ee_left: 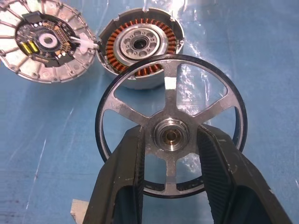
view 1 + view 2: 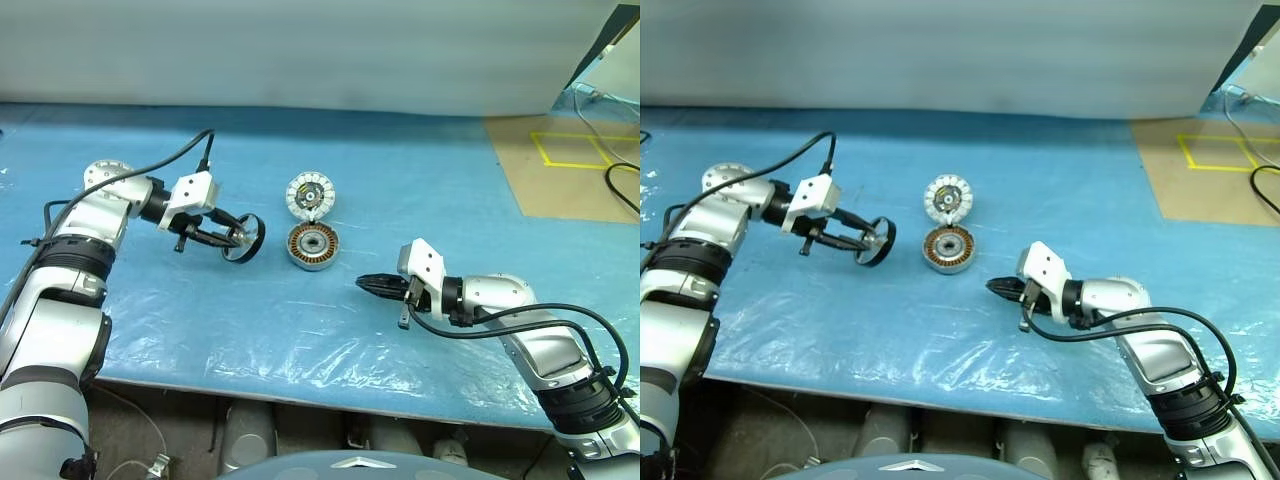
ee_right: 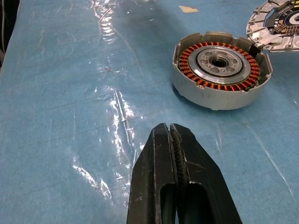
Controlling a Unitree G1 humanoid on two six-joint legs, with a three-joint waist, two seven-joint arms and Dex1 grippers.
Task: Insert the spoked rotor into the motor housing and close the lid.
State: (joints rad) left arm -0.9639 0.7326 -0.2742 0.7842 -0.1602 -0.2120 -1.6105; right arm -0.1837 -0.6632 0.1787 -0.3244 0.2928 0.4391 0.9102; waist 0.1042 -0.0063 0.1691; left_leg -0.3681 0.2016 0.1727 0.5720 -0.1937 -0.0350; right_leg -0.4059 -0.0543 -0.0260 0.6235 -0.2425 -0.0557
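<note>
Spoked rotor (image 1: pixel 170 126) gripped by left tool (image 1: pixel 170 140) hides housing's (image 1: pixel 140 46) near rim; right tool (image 3: pixel 175 140) closed.

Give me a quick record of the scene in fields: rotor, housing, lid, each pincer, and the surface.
spoked rotor: held off the surface by its hub, left of the housing
motor housing: open, copper windings showing, no rotor inside
lid: lying next to the housing on its far side, circuit face up
left pincer: shut on the spoked rotor
right pincer: shut, holding nothing, right of the housing
surface: blue sheet
</note>
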